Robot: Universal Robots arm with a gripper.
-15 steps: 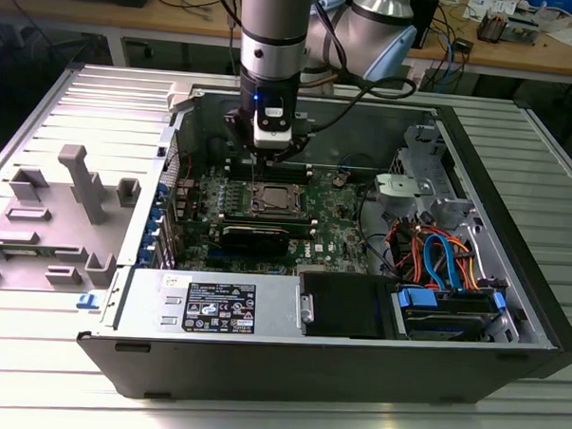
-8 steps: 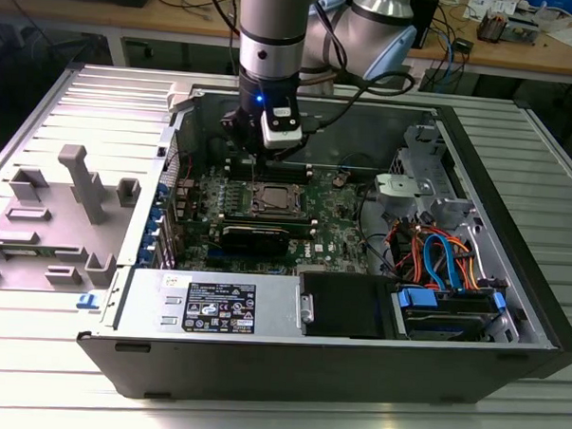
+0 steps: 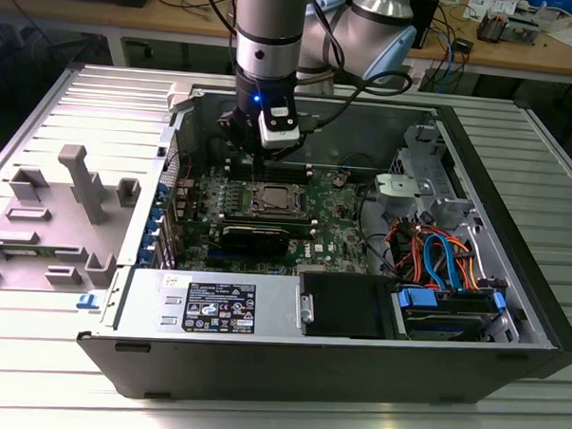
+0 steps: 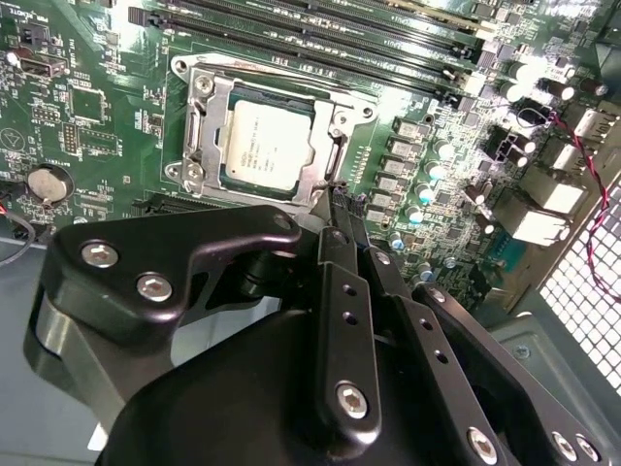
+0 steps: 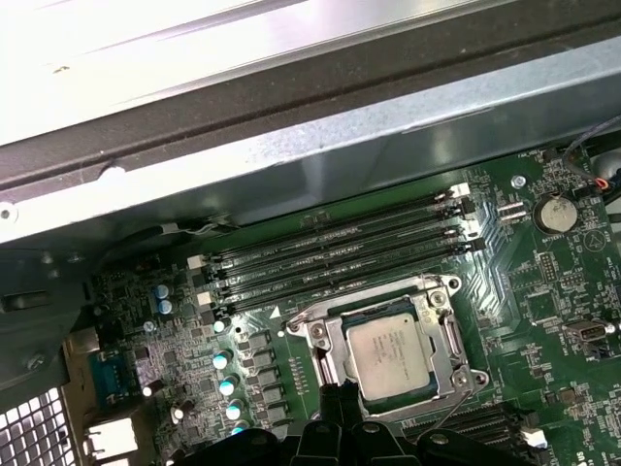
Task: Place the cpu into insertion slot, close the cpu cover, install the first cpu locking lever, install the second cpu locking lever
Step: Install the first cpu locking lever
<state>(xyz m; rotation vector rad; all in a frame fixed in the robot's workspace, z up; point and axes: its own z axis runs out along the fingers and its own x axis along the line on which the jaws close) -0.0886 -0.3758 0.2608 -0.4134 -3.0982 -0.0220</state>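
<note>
Black tool (image 4: 342,206) fingers are drawn together at the tips, narrow, with nothing between them. In the second wrist view the tips hang just above the edge of the slot (image 4: 197,171), at its side away from the memory slots (image 4: 320,29). The cpu (image 4: 267,146) lies flat inside the slot, its dull silver top facing up. The cover (image 4: 333,146) lies down around it, and the chip shows through the square cut-out. Whether the thin levers at the slot's sides are latched I cannot tell.

Around the slot spreads the green board (image 4: 97,116), with rows of small capacitors on one side and a coin cell (image 5: 555,212) near a corner. In the exterior view the arm (image 3: 267,43) reaches down into the open case (image 3: 510,310), with the tool over the middle of the board. A black drive box (image 3: 344,303) sits along the near wall, and orange and blue cables (image 3: 436,259) lie toward the exterior view's right. The case rests on a ribbed metal table (image 3: 32,374), with grey fixtures (image 3: 78,182) on the exterior view's left.
</note>
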